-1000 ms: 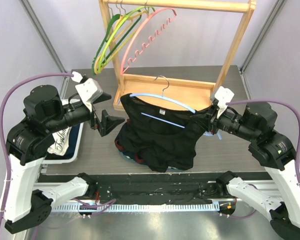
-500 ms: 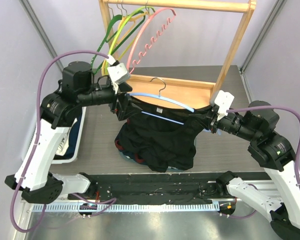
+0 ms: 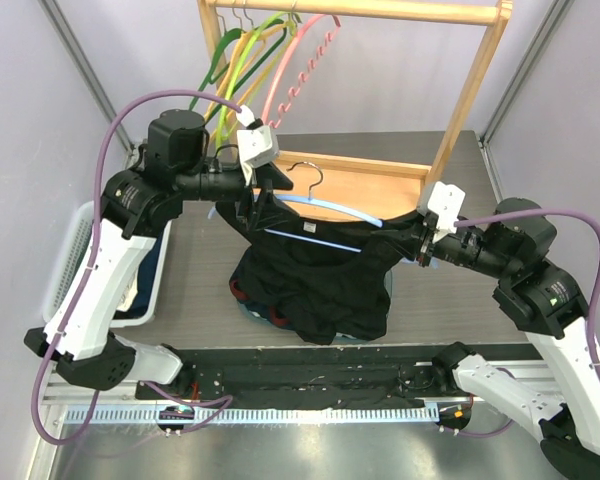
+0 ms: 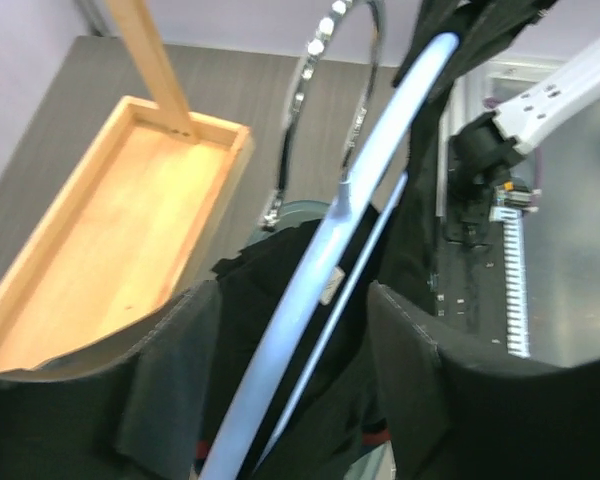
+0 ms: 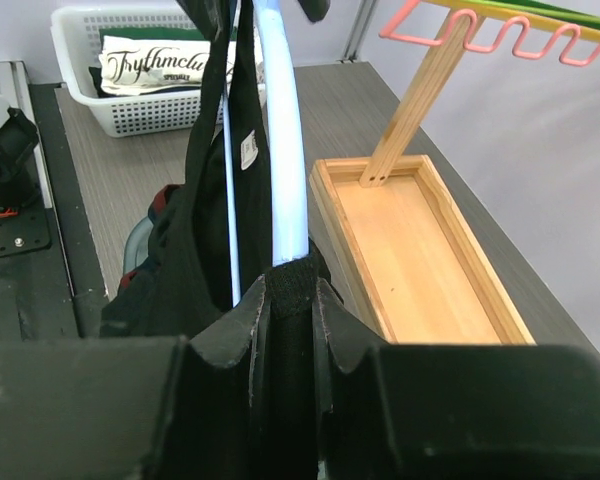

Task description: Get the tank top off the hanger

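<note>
The right gripper [image 3: 416, 246] is pinching a strap of the black tank top [image 3: 320, 285], which is hanging on a blue hanger [image 3: 332, 207]. The left gripper [image 3: 250, 205] is straddling the hanger's other shoulder, jaws spread.

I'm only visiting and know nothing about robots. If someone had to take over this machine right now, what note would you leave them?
Grippers: the left gripper is open, its jaws either side of the blue hanger at one shoulder, not clamped. The right gripper is shut on the black tank top at the other shoulder strap, by the hanger's end.
Things: the tank top is on the hanger, stretched between the two arms.
Done: both arms are in place at the shoulders.
Left: probably grip on the left side, slip the straps off and pull the hanger free.
</note>
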`<state>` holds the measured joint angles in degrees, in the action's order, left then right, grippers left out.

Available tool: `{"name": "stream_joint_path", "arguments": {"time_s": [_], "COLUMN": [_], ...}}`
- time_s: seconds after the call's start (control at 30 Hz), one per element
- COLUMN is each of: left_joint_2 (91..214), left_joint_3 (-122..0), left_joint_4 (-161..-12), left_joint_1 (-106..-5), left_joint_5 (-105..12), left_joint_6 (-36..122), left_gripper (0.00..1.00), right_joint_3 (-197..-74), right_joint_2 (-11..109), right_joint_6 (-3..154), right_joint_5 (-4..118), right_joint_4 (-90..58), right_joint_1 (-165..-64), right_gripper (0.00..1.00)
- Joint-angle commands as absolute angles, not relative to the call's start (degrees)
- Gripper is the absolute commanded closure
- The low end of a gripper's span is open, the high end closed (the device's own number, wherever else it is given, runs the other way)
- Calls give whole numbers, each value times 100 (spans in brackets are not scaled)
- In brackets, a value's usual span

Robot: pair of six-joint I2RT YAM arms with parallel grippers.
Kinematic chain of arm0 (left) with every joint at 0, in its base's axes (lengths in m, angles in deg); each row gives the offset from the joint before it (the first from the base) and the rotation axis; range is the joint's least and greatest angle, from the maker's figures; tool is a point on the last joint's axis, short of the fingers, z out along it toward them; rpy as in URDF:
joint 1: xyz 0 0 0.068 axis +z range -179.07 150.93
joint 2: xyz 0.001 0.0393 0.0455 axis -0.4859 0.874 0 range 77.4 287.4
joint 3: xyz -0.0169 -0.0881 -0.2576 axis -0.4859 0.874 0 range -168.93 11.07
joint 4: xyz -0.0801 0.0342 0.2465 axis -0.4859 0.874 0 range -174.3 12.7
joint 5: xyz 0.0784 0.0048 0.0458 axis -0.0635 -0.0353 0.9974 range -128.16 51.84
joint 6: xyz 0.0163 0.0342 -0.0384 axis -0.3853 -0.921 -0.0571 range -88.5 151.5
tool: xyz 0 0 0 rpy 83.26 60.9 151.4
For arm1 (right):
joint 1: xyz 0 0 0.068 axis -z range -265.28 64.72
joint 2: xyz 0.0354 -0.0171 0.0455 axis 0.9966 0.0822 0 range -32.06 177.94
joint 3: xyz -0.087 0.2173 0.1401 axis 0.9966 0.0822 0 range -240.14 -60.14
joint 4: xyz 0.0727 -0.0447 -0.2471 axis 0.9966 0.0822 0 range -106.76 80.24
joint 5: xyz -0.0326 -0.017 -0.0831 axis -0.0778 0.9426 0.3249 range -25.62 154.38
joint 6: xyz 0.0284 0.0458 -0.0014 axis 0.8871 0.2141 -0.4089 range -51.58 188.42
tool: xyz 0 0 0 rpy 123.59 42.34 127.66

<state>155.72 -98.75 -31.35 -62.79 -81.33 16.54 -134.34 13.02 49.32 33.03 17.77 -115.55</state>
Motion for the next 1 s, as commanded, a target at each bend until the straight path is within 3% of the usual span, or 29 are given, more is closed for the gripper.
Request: {"name": "stream_joint_path", "arguments": {"time_s": [0.0,0.1,0.17,0.43,0.6,0.63,0.77,0.87,0.9,0.97], "left_joint_2": [15562,15545,15545,15527,15527,15518,15439,15369,15360,15308], "left_joint_3": [-10073,-10108,-10143,-10284,-10398,-10415,-10398,-10381,-10363,-10319], "left_joint_4": [-2867,-2735,-2726,-2796,-2796,-2814,-3095,-3209,-3236,-3236], "left_joint_1": [-6335,-6344,-6344,-6352,-6422,-6440,-6607,-6642,-6651,-6651], "left_joint_5": [-8834,-8957,-8992,-8896,-8528,-8248,-6965,-6190,-6067,-5908], "left_joint_6": [1331,1217,1164,1094,804,638,321,-48,-110,-381], "left_gripper": [40,42,48,96,100,100,100,100,100,100], "right_joint_3": [-13705,-13696,-13687,-13494,-13432,-13389,-13213,-13160,-13151,-13133], "right_joint_2": [1224,1268,1303,1276,1329,1347,1259,1101,988,882], "right_joint_6": [5127,5233,5268,5365,5479,5558,5751,5883,5944,6163], "right_joint_5": [3055,2967,2958,3212,3475,3537,4073,4495,4609,4952], "right_joint_4": [1005,891,838,689,566,522,407,399,381,337], "right_joint_1": [-11561,-11561,-11569,-11561,-11561,-11561,-11552,-11561,-11561,-11561], "right_gripper": [99,99,99,99,97,85,56,26,1,0]}}
